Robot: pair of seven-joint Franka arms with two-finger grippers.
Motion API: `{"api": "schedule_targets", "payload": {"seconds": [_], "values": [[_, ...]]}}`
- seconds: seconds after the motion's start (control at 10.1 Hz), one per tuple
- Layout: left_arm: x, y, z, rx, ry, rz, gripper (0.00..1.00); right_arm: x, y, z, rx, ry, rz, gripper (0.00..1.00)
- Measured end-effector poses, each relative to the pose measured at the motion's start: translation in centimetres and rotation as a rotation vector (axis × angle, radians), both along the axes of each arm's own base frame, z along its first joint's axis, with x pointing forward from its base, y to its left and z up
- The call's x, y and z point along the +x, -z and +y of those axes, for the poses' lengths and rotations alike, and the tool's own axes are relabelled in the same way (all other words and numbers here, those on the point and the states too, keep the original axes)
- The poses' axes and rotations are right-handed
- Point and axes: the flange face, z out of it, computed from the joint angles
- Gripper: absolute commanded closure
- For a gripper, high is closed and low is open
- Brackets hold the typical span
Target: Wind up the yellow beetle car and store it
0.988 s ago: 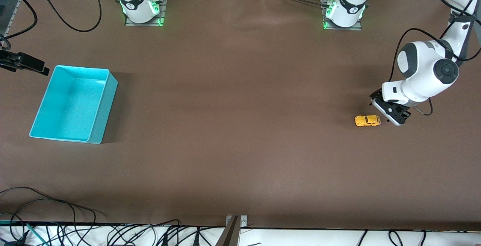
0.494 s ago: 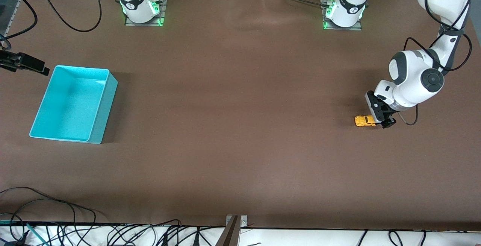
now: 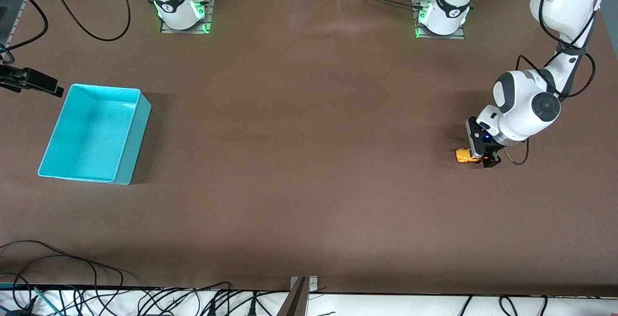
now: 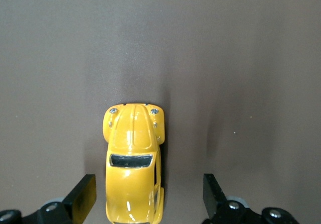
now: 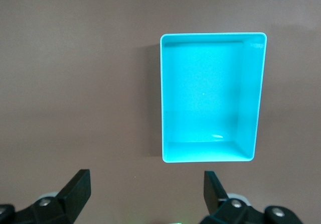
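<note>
Jaws of my left gripper (image 4: 145,201) straddle the yellow beetle car (image 4: 133,163) lengthwise, open, not yet pinching. Right gripper (image 5: 145,194) waits open over the turquoise bin (image 5: 212,97) (well apart).

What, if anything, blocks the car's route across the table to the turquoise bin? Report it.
Nothing visible does. The yellow beetle car sits between the open left end effector fingers at the left arm's end; only bare brown table lies between it and the turquoise bin.

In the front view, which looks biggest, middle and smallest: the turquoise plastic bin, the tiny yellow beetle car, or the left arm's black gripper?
1. Turquoise plastic bin.
2. Left gripper, low over the table.
3. Yellow beetle car, partly hidden.
</note>
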Motion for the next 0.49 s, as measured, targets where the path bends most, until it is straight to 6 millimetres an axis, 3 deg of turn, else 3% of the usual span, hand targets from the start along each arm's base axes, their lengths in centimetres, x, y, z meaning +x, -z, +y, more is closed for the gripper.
{"api": "schedule_targets", "payload": {"seconds": [0.1, 0.2, 0.49], "values": [[0.1, -0.1, -0.1, 0.001, 0.055, -0.005, 0.96, 0.0, 0.0, 0.0, 0.000, 0.000, 0.000, 0.00], [0.3, -0.3, -0.4, 0.002, 0.091, -0.012, 1.00, 0.0, 0.0, 0.0, 0.000, 0.000, 0.000, 0.00], [0.7, -0.7, -2.3, -0.005, 0.140, -0.023, 1.00, 0.0, 0.0, 0.0, 0.000, 0.000, 0.000, 0.00]]}}
